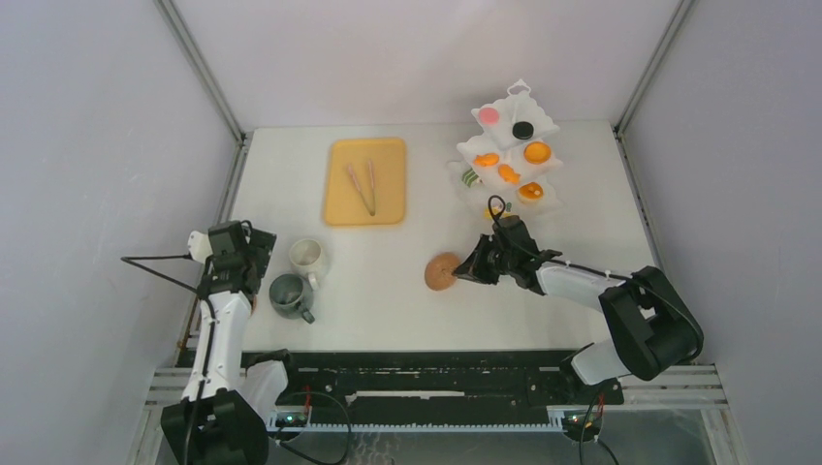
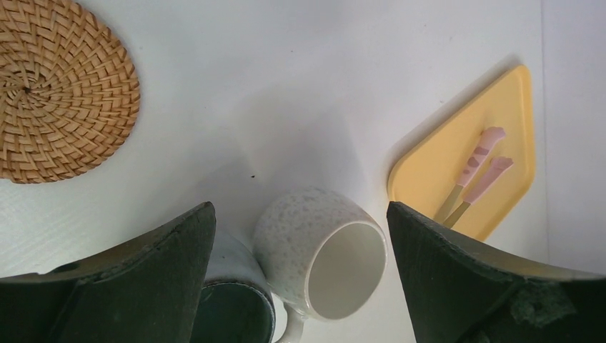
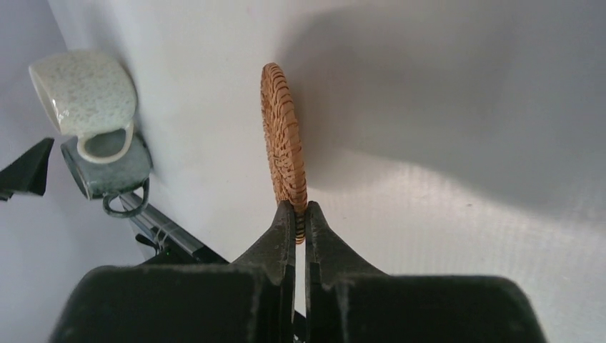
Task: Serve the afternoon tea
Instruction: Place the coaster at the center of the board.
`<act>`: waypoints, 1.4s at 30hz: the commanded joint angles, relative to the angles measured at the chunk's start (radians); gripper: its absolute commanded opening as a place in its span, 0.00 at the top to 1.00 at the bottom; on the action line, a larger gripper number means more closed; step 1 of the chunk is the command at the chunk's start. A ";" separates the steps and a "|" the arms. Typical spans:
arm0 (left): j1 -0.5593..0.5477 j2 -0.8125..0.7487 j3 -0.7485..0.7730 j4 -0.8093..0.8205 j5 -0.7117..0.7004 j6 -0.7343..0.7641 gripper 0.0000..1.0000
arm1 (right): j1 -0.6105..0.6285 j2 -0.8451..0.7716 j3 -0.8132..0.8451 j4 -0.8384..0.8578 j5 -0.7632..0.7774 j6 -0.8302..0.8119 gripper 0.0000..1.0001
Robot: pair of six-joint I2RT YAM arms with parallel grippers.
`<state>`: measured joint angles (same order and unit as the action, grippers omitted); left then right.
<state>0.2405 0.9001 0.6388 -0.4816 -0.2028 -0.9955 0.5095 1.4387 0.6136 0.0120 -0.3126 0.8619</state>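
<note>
Currently the right hand [image 3: 300, 214] is pressed together on the rim of the woven coaster [image 3: 282, 128]. The coaster sits right of the white mug [image 2: 314, 243], well apart from it. Whether it rests on the counter [image 1: 388, 291] or hangs just above cannot be told. The left hand [image 2: 300, 207] hovers spread over the white mug, holding nothing.

Likely step: placing the coaster.
- Keep the disc level and lower it flat.
- Release only on contact.

The white mug shows nothing inside. The dark mug [image 2: 236, 307] just beside it is partly hidden. Beyond the white mug, the yellow tray [image 1: 339, 208] holds pink tongs [image 1: 361, 186]. Far right of the white mug, the tiered stand [image 1: 508, 105] carries orange tarts [image 1: 536, 152], a pink round [image 1: 489, 114] and a black round [image 1: 523, 129].
</note>
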 commanded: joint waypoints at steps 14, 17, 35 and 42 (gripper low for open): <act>0.003 -0.051 -0.040 0.005 -0.032 -0.034 0.06 | -0.086 0.014 -0.020 -0.167 0.211 -0.048 0.73; 0.001 -0.054 -0.048 0.014 -0.029 -0.040 0.06 | -0.098 0.005 -0.020 -0.206 0.242 -0.053 0.72; 0.002 -0.065 -0.067 0.053 -0.041 -0.065 0.06 | 0.175 -0.072 0.377 -0.403 0.383 -0.381 0.62; 0.002 -0.043 -0.070 0.122 0.029 -0.027 0.07 | 0.370 0.230 0.753 -0.520 0.375 -0.453 0.61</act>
<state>0.2405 0.8474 0.5743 -0.4362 -0.2176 -1.0470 0.8059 1.5421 1.2354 -0.4088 0.0494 0.4934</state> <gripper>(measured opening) 0.935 0.387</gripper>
